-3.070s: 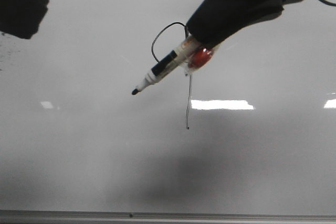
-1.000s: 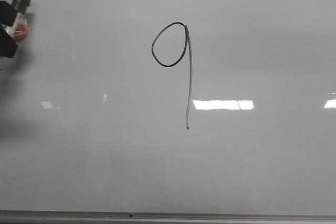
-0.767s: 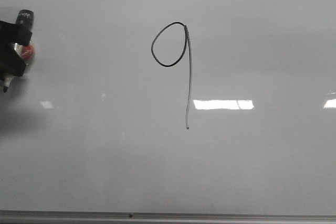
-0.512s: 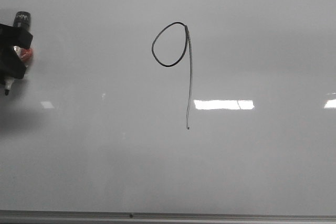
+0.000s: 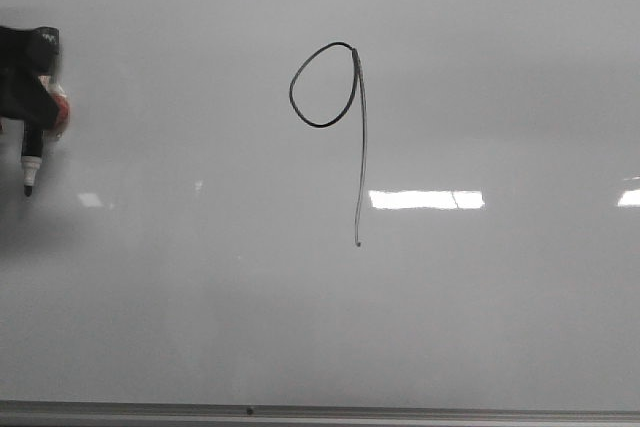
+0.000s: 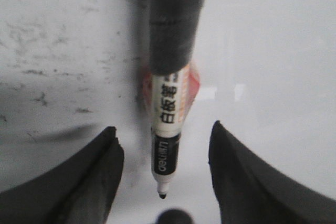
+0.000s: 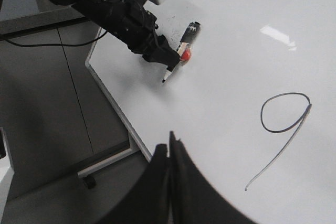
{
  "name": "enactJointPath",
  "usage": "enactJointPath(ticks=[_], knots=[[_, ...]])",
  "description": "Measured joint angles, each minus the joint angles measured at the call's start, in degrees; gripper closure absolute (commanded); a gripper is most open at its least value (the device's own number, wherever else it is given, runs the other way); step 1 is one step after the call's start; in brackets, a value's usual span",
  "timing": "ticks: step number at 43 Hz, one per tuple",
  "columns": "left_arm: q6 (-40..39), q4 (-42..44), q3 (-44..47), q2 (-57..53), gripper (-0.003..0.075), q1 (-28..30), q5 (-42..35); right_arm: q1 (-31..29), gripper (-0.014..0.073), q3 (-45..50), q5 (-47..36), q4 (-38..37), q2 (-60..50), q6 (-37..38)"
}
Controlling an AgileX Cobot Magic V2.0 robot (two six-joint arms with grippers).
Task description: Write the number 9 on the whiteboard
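Observation:
The number 9 [image 5: 360,147] is drawn in thin black line at the middle of the whiteboard [image 5: 480,327], with an oval loop and a long tail. It also shows in the right wrist view [image 7: 278,153]. My left gripper [image 5: 30,97] is at the board's far left edge and open around a marker pen [image 5: 32,152] with a red holder, tip down and away from the 9. In the left wrist view the pen [image 6: 167,108] lies between my fingers [image 6: 107,156]. My right gripper [image 7: 170,140] is shut and empty, off the board's near corner.
A grey metal strip [image 5: 320,413] runs along the board's lower edge. Old ink smudges [image 6: 42,72] mark the board under the left gripper. The right wrist view shows the left arm [image 7: 105,9], a grey cabinet [image 7: 42,77] and a stand wheel [image 7: 89,181] beside the board.
Three seconds ago the right arm held the pen over the 9. The pen has moved to the board's left edge. In the last second the pen dropped slightly.

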Motion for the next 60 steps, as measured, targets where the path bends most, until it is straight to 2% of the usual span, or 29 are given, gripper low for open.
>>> enactJointPath(ticks=[4,9,25,36,60], knots=[[0.89,0.00,1.95,-7.15,0.0332,0.00,0.00,0.00,0.0655,0.00,0.03,0.00,0.00,0.00],[1.67,0.00,5.49,-17.40,0.0382,0.00,0.00,0.00,0.0655,0.00,0.07,0.00,0.00,0.00],[2.14,0.11,18.44,-51.83,0.0737,0.00,0.10,0.00,0.0655,0.00,0.16,0.00,0.00,0.00],[2.19,0.11,20.72,-61.03,0.0739,0.00,1.25,0.00,0.0655,0.00,0.16,0.00,0.00,0.00],[1.30,1.80,21.21,-61.39,0.0739,0.00,0.45,0.00,0.0655,0.00,0.16,0.00,0.00,0.00]])
